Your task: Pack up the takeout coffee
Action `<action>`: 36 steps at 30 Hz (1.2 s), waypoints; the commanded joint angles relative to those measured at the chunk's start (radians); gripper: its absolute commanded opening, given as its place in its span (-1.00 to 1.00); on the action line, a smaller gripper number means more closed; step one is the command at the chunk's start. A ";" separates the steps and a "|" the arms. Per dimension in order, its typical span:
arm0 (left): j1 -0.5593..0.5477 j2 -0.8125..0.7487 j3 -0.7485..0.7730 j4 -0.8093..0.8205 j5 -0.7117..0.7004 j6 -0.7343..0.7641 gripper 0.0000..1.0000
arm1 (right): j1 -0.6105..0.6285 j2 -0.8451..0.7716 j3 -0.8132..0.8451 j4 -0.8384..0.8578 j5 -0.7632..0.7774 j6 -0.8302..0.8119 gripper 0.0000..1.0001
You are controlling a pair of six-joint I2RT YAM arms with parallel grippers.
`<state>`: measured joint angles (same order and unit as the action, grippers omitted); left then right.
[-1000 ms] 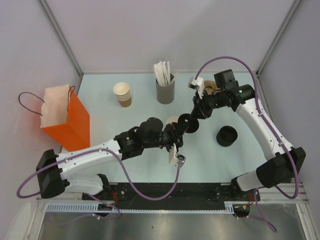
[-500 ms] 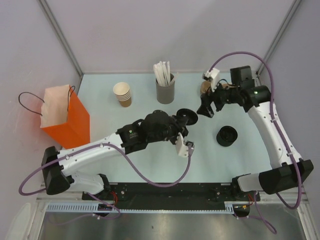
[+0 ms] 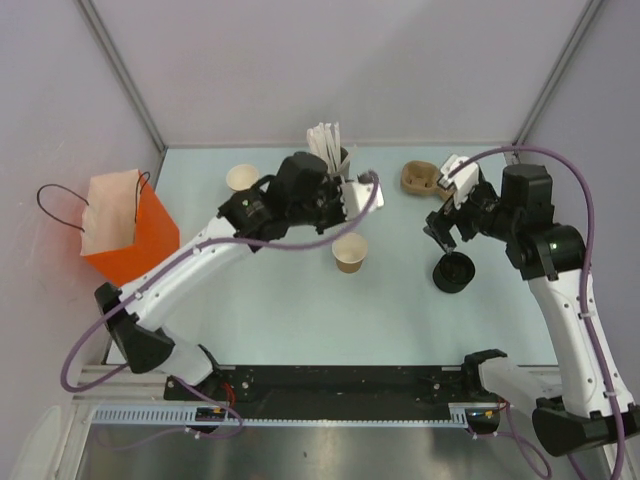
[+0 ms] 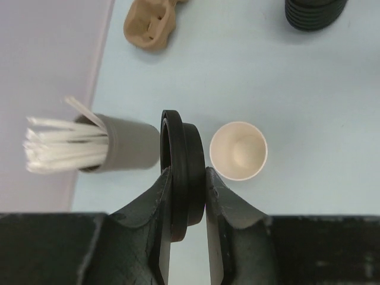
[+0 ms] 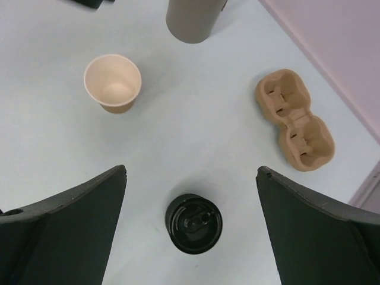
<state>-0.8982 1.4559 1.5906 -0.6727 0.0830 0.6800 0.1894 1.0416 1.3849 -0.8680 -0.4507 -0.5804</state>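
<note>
The takeout coffee cup [image 3: 350, 253] stands upright and uncovered mid-table, tan with a pale rim; it also shows in the wrist views [image 4: 238, 150] [image 5: 113, 82]. My left gripper [image 4: 187, 172] is shut on a black lid [image 4: 183, 160] held on edge, just left of and above the cup. In the top view the left gripper [image 3: 345, 200] hangs between the grey holder and the cup. My right gripper [image 5: 191, 172] [image 3: 447, 232] stands wide open and holds nothing, above a stack of black lids [image 5: 193, 224].
A grey holder of white sticks [image 4: 124, 143] [image 5: 193, 21] stands behind the cup. A brown pulp cup carrier [image 3: 420, 178] [image 5: 295, 119] lies at the back right. Nested brown cups [image 3: 242, 178] sit at the back left, an orange bag [image 3: 135, 235] at the far left. The lid stack [image 3: 453, 271] is right of the cup.
The right gripper opened, let go of the lid and drew back right over the lid stack. The left arm swung back toward the grey holder with the lid, leaving the cup standing alone.
</note>
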 commanded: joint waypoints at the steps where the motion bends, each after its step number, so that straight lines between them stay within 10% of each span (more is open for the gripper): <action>1: 0.140 0.070 0.133 -0.106 0.220 -0.331 -0.68 | 0.094 -0.087 -0.072 0.055 0.060 -0.122 0.92; 22: 0.429 0.314 0.161 0.058 0.900 -0.979 -0.56 | 0.657 0.130 -0.115 0.204 0.299 -0.257 0.55; 36: 0.435 0.302 0.062 0.169 1.024 -1.080 -0.54 | 0.607 0.189 -0.041 0.233 0.153 -0.184 0.34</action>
<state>-0.4679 1.8095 1.6768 -0.5777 1.0264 -0.3328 0.8265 1.2175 1.2896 -0.6678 -0.2207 -0.7895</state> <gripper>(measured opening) 0.285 0.687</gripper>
